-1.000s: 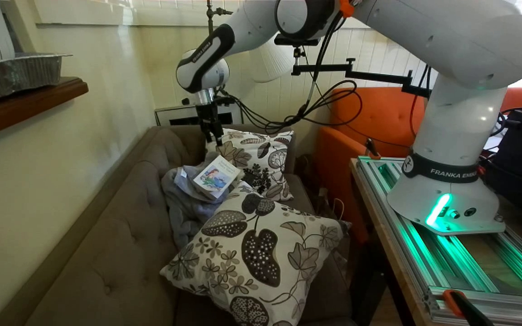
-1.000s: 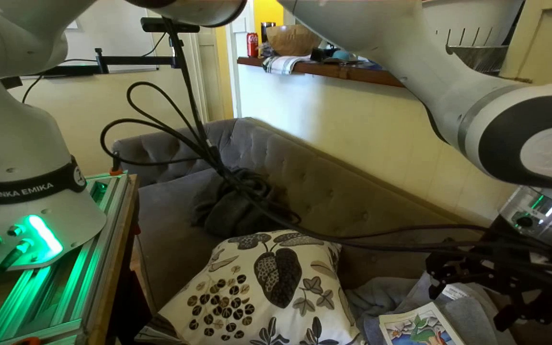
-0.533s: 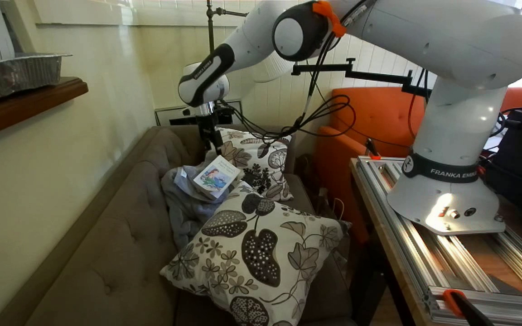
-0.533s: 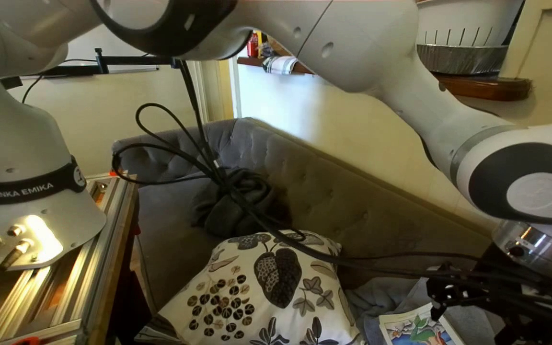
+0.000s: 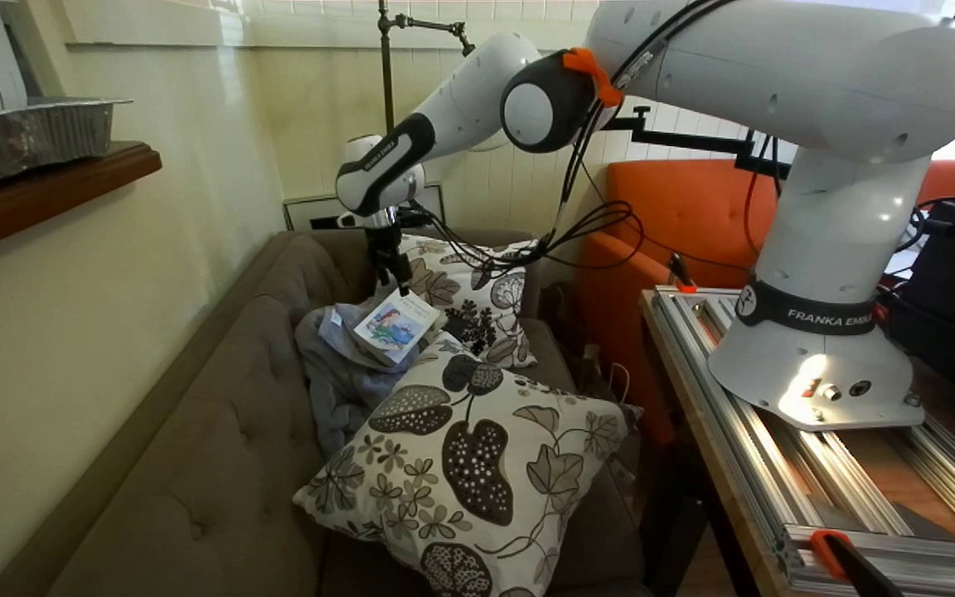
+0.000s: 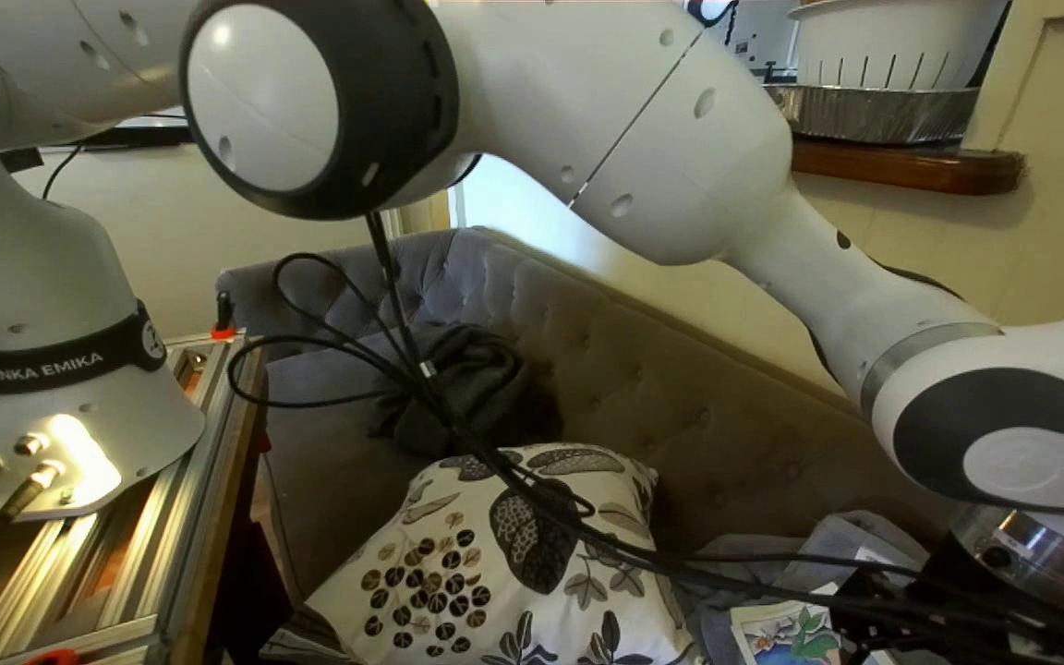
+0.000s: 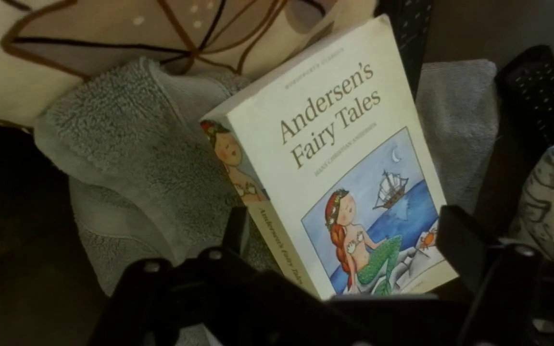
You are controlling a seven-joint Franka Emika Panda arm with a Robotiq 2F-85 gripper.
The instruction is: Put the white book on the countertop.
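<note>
The black 2-fingered gripper [image 7: 346, 230] hangs with its jaws wide over the end of the thick white paperback book [image 7: 320, 105], which lies on a rumpled grey terry towel [image 7: 118, 125], well apart from the brown wooden countertop [image 5: 55, 197].

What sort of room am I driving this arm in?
Most likely a home's living room, though a shared lounge can't be ruled out: there is a tufted sofa, leaf-patterned cushions on it, and what looks like an orange armchair nearby.
</note>
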